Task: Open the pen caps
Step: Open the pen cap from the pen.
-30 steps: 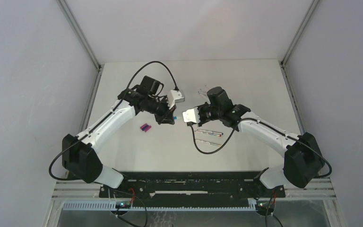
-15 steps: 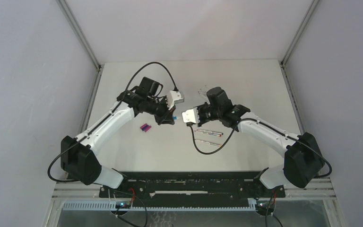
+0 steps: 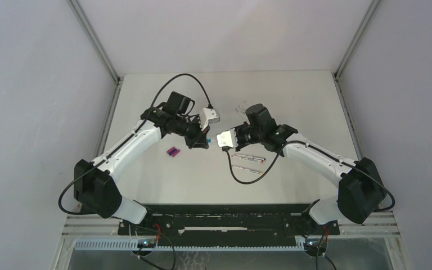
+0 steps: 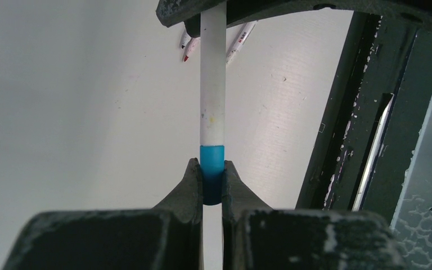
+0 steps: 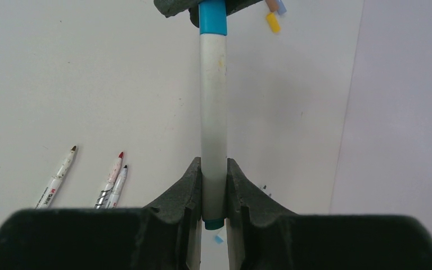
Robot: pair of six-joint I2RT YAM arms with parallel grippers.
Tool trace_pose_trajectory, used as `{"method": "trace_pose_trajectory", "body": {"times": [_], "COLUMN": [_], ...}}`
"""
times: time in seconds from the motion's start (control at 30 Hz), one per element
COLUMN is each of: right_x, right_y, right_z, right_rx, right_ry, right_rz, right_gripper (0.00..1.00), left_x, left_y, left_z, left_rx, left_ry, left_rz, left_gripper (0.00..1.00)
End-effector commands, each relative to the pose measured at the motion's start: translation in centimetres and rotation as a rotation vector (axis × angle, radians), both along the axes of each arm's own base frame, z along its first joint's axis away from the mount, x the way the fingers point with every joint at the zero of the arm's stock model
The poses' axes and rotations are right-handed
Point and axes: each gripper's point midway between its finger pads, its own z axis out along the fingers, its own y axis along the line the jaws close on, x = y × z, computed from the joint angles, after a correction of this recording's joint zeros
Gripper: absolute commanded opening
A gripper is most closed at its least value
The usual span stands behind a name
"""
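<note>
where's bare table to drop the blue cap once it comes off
Widest bare patch: the far right corner of the table, beyond the right arm. Also the near strip between the loose caps, the uncapped pens and the black rail. Crowded: the centre, where the left gripper pinches the blue cap and the right gripper the pen.

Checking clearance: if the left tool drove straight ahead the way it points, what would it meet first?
Likely the right tool, which grips the other end of the white pen that the left tool holds by its blue cap. Only the barrel lies between them; depth is unclear.
</note>
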Motion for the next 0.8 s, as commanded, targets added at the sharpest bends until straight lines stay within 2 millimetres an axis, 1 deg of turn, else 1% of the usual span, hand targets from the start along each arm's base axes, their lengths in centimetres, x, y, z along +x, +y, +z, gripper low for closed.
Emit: {"method": "trace_pose_trajectory", "body": {"times": [0.0, 0.13, 0.2, 0.4, 0.53, 0.77], "right_x": [1.6, 1.8, 1.9, 2.1, 2.2, 2.3], "right_y": [-2.6, -3.1, -3.2, -3.5, -4.0, -4.4], "right_z": [-0.4, -0.4, -0.3, -0.4, -0.8, -0.6], "right_rx": [-0.068, -0.061, -0.057, -0.059, -0.062, -0.049], "right_ry": [-0.015, -0.005, -0.001, 0.000, 0.016, 0.029], "right_rz": [-0.101, -0.111, -0.115, -0.119, -0.127, -0.125], "right_gripper": [0.00, 0.00, 0.00, 0.00, 0.00, 0.00], "left_x": [-0.1, 1.0, 1.2, 0.8, 0.8, 0.5], "left_y": [0.7, 1.2, 1.3, 1.2, 1.3, 1.1], "left_z": [-0.2, -0.6, -0.6, -0.6, -0.4, -0.4], "left_rx": [0.002, 0.030, 0.035, 0.029, 0.029, 0.027], "left_ry": [0.014, -0.029, -0.048, -0.048, -0.067, -0.069], "left_rz": [0.029, 0.084, 0.094, 0.074, 0.070, 0.060], "left_gripper": [0.00, 0.00, 0.00, 0.00, 0.00, 0.00]}}
